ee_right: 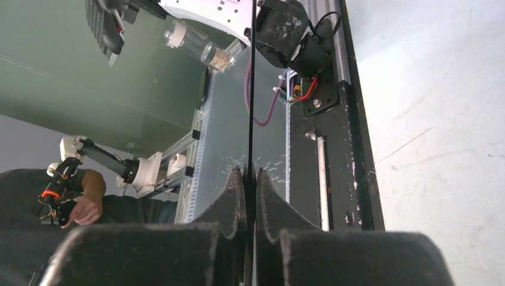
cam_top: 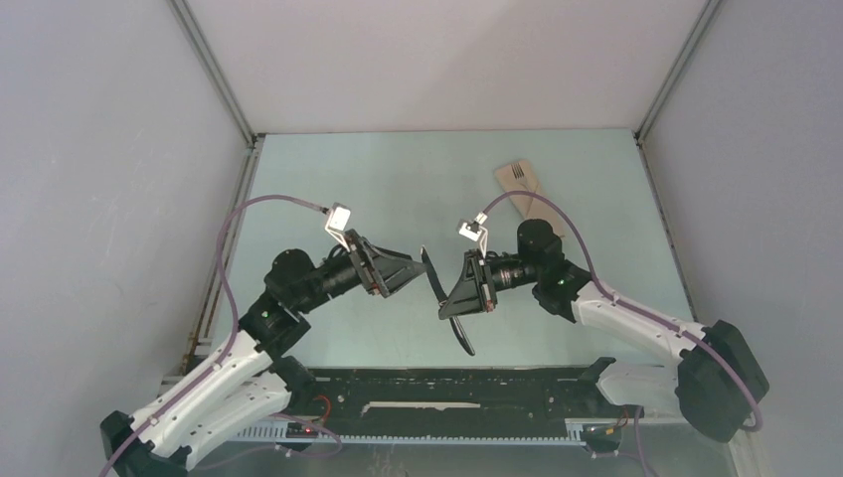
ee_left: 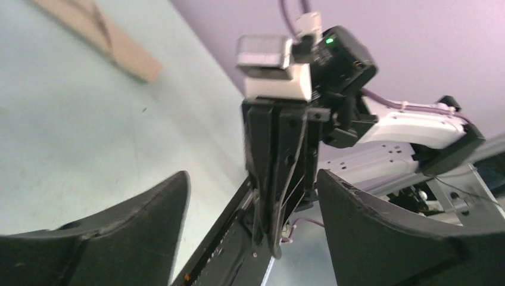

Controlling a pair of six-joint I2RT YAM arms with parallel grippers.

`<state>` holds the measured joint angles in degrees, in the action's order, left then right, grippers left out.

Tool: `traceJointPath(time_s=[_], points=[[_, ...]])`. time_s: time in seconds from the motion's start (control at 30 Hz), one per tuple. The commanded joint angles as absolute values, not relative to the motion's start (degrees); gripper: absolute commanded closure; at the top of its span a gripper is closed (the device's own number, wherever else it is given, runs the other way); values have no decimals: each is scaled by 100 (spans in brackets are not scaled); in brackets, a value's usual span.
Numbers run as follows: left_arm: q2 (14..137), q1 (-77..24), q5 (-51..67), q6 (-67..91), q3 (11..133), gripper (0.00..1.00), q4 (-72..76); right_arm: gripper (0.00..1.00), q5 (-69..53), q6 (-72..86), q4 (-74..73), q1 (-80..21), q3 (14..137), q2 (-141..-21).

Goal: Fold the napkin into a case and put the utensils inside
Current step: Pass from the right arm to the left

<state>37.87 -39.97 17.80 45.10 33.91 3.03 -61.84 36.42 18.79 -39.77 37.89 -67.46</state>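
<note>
My right gripper (cam_top: 447, 298) (ee_right: 250, 174) is shut on the slim black knife (cam_top: 464, 340) and holds it above the table's middle. In the right wrist view the knife (ee_right: 251, 89) shows edge-on as a thin black line. My left gripper (cam_top: 418, 268) (ee_left: 253, 179) is open and empty. It faces the right gripper, with its tips close to the knife's upper end. The beige case (cam_top: 532, 199) (ee_left: 122, 47) lies flat at the far right. The silver fork (cam_top: 519, 175) lies along it, tines at its far end. I cannot tell how much of the fork is tucked inside.
The pale green table (cam_top: 378, 179) is walled by grey panels on three sides. A black rail (cam_top: 447, 393) runs along the near edge between the arm bases. A person's hand (ee_right: 77, 205) shows beyond the table in the right wrist view.
</note>
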Motion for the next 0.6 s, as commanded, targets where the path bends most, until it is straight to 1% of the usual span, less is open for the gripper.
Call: traceJointPath(time_s=[0.0,0.03,0.07,0.1,0.2,0.3,0.37,0.43,0.5,0.57], points=[[4256,-3854,2955,5102,3490,26,2064,100,-6280,3529,1649,-4141,4002,-6579],[4351,-3851,3060,5198,3517,34,2159,100,-6278,3452,1586,-4174,4040,-6576],[4414,-3854,3138,5271,3523,38,2261,100,-6268,3399,1529,-4193,4068,-6581],[4449,-3855,3194,5315,3524,41,2290,100,-6259,3358,1484,-4200,4096,-6595],[4452,-3852,3146,5336,3447,54,2170,100,-6198,3333,1504,-4193,4121,-6602],[4434,-3849,3133,5336,3391,62,2088,100,-6137,3313,1458,-4195,4183,-6616],[4440,-3843,3120,5287,3435,71,1963,100,-6131,3313,1436,-4201,4239,-6639],[4470,-3843,3141,5208,3498,72,1870,100,-6137,3304,1414,-4204,4325,-6682],[4524,-3843,3173,5077,3612,69,1698,100,-6148,3262,1329,-4214,4431,-6758],[4575,-3847,3235,4948,3710,69,1582,100,-6140,3248,1330,-4206,4471,-6780]])
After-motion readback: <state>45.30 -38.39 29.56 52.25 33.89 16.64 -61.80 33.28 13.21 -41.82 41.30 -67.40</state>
